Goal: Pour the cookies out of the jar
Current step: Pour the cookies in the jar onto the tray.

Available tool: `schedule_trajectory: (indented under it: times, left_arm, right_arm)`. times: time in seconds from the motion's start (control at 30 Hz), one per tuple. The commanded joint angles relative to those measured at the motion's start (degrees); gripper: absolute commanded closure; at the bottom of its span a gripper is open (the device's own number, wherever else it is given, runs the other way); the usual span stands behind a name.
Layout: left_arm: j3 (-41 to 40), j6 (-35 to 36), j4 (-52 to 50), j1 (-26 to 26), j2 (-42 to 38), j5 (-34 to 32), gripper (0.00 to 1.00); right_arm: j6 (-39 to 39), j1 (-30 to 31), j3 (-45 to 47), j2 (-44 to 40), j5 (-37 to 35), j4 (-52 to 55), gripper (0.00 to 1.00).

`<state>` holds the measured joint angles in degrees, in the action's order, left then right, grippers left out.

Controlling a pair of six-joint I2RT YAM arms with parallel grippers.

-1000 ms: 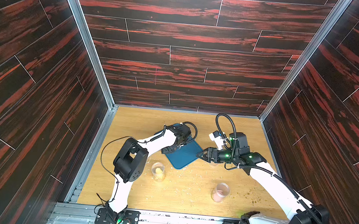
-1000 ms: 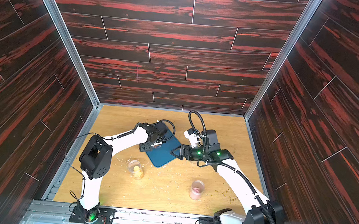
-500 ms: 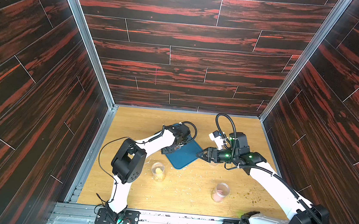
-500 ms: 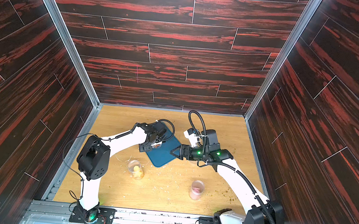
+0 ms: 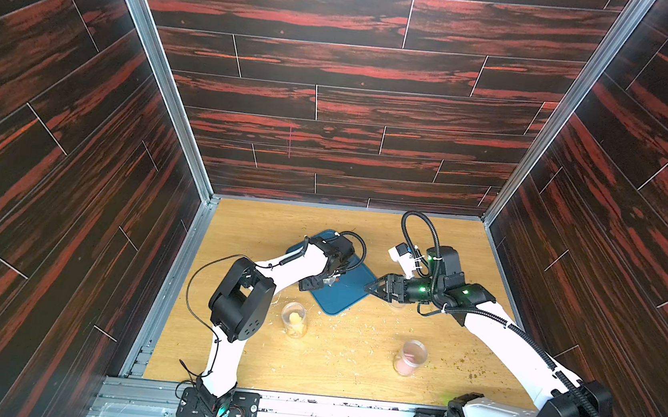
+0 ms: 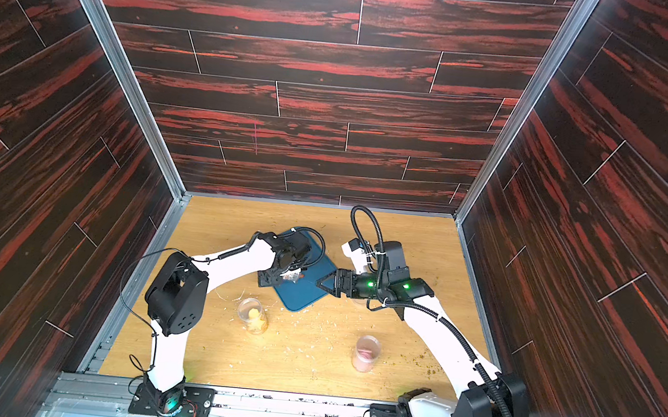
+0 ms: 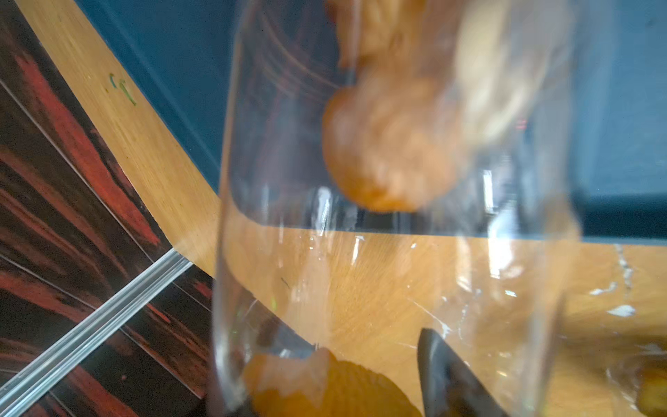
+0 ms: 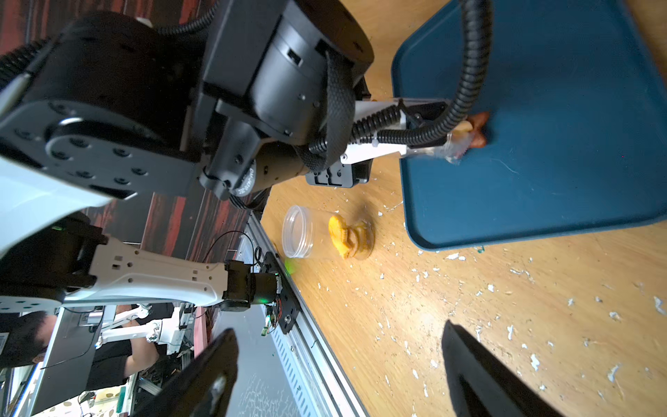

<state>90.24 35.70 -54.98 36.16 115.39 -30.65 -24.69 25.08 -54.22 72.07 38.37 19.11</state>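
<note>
My left gripper (image 5: 327, 280) (image 7: 335, 390) is shut on a clear jar (image 7: 397, 252) (image 8: 429, 150). The jar is tipped with its mouth low over the blue tray (image 5: 346, 300) (image 6: 302, 298) (image 8: 559, 162). Orange and tan cookies (image 7: 389, 144) show blurred inside the jar towards its mouth. A few cookies (image 8: 477, 133) sit at the mouth, on the tray. My right gripper (image 5: 373, 286) (image 6: 323, 281) (image 8: 339, 332) hangs open and empty just off the tray's right edge, pointing at the jar.
A second clear jar (image 5: 293, 318) (image 8: 299, 231) with yellow biscuits stands in front of the tray. A pink-filled jar (image 5: 410, 357) stands nearer the front right. White crumbs speckle the wooden table (image 5: 351, 357). Dark panelled walls enclose three sides.
</note>
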Motion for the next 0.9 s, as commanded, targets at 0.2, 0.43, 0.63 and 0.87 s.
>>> schedule_trajectory:
  times: [0.2,0.43,0.63,0.87]
  left_arm:
    - [4.30,-0.57,-1.47,-0.30,-3.16,1.56,0.61]
    - [-2.89,2.44,2.05,-2.32,-5.79,-1.70,0.59]
    - [3.68,0.37,-0.21,-1.65,-2.70,2.20,0.59]
    - [-0.64,1.54,1.18,-1.77,-5.05,0.58,0.59]
  right_arm:
    - [-0.58,0.14,-0.64,0.74,0.58,0.14,0.09]
    - [-0.82,0.15,-1.09,0.60,-0.16,0.06,0.08]
    - [-1.53,0.17,-2.28,1.97,0.22,-0.88,0.08]
    - [-1.79,0.17,-1.69,2.29,0.08,-1.29,0.09]
